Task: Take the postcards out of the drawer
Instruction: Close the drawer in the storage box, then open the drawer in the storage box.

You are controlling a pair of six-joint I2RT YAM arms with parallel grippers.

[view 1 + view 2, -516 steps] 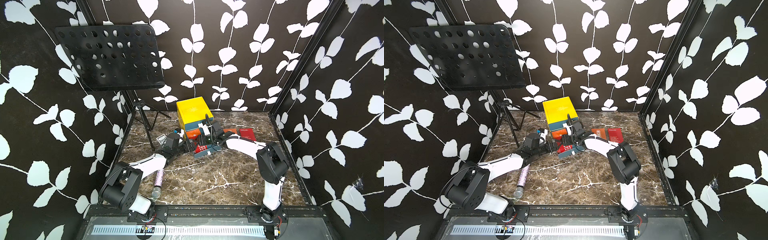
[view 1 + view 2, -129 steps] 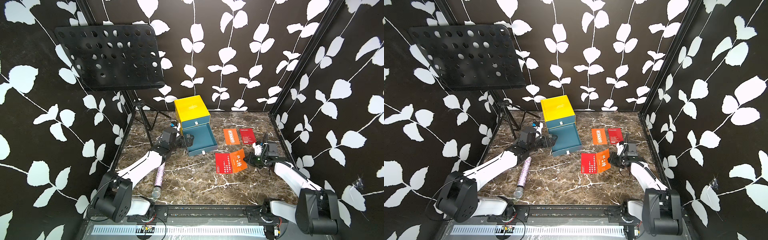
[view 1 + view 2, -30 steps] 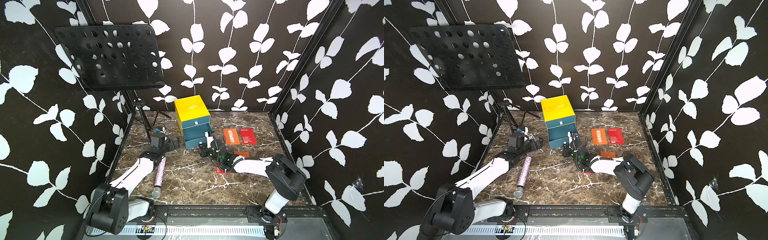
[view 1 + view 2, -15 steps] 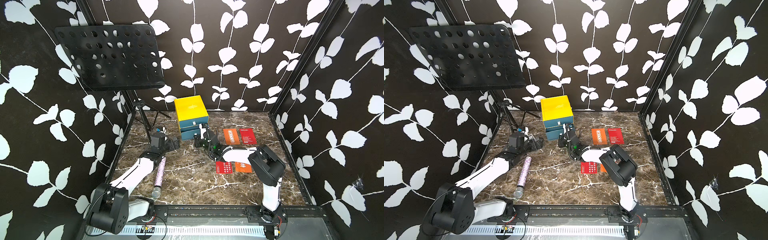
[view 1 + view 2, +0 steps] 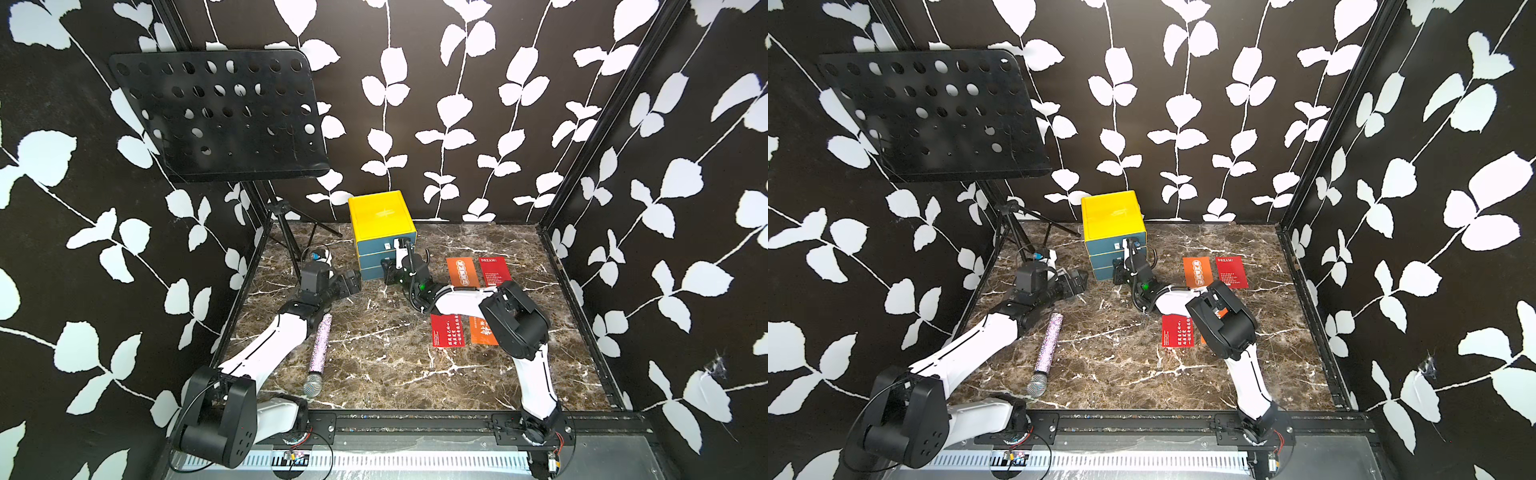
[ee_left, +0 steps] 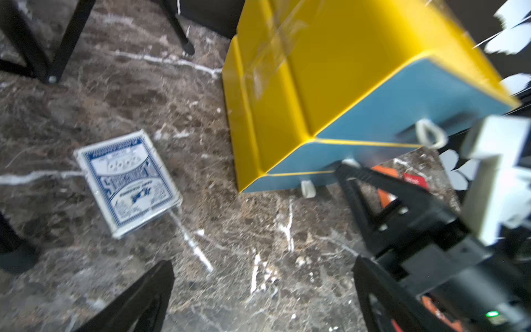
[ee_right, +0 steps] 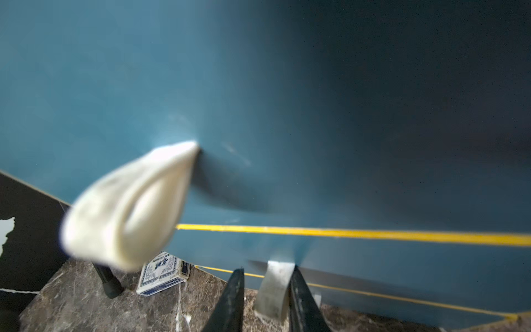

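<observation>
Left of the drawer chest [image 5: 380,216], the left end effector [image 5: 352,283] hangs wide apart and empty, probably to stay out of the way. At its front, the right end effector [image 7: 265,274] stands slightly parted around the shut middle drawer's pull tab [image 7: 274,286]. To its right, four postcards [image 5: 460,270] lie flat on the counter [image 5: 374,353].

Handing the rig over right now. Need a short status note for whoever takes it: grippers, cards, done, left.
Left gripper: open, empty, beside the drawer box.
Right gripper: jaws slightly apart around the middle pull tab on the box front.
On the table: far orange card, far red card, near red card, near orange card partly under the right arm.
Done: cards out, drawers look shut.
Left: back the right gripper off the tab, probably park both arms.
</observation>
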